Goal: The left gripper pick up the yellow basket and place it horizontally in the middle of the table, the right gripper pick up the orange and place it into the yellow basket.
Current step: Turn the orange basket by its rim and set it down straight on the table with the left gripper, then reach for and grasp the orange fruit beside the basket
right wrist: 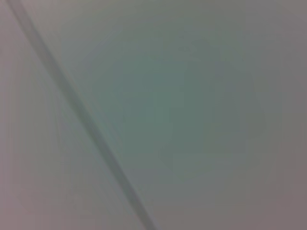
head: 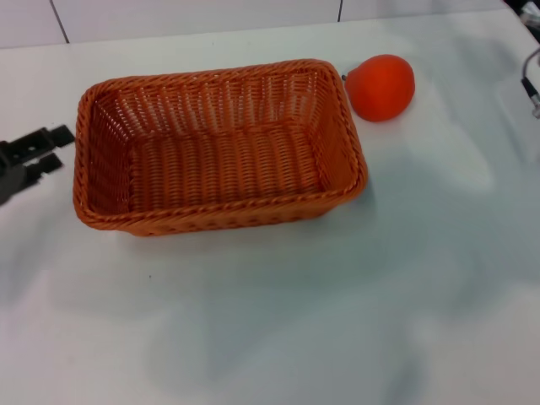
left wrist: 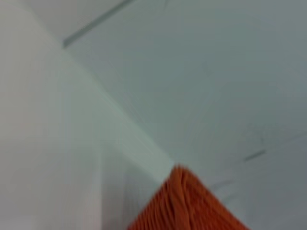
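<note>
The basket [head: 221, 145], orange-brown wicker and empty, lies lengthwise across the middle of the white table [head: 278, 321]. One of its corners shows in the left wrist view [left wrist: 184, 203]. The orange [head: 381, 87] rests on the table just outside the basket's far right corner. My left gripper [head: 52, 148] is at the left edge, just beside the basket's left end, open and empty. Only a small dark part of my right gripper [head: 531, 88] shows at the right edge, well to the right of the orange.
The table's far edge meets a white wall with dark seams [head: 341, 10]. The right wrist view shows only a pale surface with a dark line [right wrist: 81, 115].
</note>
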Action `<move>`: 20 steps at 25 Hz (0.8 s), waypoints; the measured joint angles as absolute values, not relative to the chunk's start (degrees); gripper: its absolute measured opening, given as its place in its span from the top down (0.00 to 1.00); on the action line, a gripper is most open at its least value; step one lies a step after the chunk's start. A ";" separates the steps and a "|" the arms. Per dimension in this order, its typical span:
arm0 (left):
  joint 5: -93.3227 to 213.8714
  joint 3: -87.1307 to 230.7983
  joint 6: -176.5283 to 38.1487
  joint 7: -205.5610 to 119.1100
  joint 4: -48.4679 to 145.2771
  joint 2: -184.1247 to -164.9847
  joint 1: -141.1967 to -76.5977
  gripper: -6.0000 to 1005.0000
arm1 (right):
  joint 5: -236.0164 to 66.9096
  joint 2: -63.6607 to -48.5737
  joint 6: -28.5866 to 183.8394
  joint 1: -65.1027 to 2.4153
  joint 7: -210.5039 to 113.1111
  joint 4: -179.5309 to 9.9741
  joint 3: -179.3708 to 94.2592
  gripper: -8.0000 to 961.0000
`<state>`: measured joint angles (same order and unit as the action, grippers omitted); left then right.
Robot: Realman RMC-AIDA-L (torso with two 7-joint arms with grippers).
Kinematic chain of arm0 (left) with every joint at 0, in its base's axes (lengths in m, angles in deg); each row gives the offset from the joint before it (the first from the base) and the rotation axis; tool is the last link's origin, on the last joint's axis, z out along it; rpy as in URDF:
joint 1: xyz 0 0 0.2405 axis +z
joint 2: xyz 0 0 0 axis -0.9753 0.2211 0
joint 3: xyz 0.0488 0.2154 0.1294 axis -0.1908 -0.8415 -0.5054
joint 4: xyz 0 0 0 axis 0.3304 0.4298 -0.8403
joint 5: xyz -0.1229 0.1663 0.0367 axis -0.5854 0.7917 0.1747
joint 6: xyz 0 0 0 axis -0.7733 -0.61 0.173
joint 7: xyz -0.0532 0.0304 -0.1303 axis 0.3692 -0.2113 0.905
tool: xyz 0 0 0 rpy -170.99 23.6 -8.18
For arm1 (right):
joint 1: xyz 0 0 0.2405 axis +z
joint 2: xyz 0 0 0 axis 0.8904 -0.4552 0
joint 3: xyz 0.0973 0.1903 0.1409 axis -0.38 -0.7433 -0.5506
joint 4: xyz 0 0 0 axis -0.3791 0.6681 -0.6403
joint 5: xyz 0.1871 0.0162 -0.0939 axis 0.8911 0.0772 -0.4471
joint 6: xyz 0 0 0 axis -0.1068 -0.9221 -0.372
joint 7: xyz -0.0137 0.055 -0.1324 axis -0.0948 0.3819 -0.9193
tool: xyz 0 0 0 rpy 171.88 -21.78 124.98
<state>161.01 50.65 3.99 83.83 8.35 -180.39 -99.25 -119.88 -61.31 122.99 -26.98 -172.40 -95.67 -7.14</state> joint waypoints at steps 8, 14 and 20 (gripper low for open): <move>155.45 57.81 3.44 62.48 9.96 -181.10 -99.66 0.33 | -156.29 -53.16 126.11 -25.38 -136.34 -110.39 1.93 0.02; 143.39 59.82 4.02 40.05 15.35 -183.08 -99.82 0.33 | -183.44 -51.14 133.83 -21.87 -115.21 -120.54 -0.03 0.02; 138.49 59.69 4.99 32.90 19.31 -183.30 -100.55 0.33 | -202.50 -52.65 133.75 -17.29 -107.32 -120.84 -0.34 0.02</move>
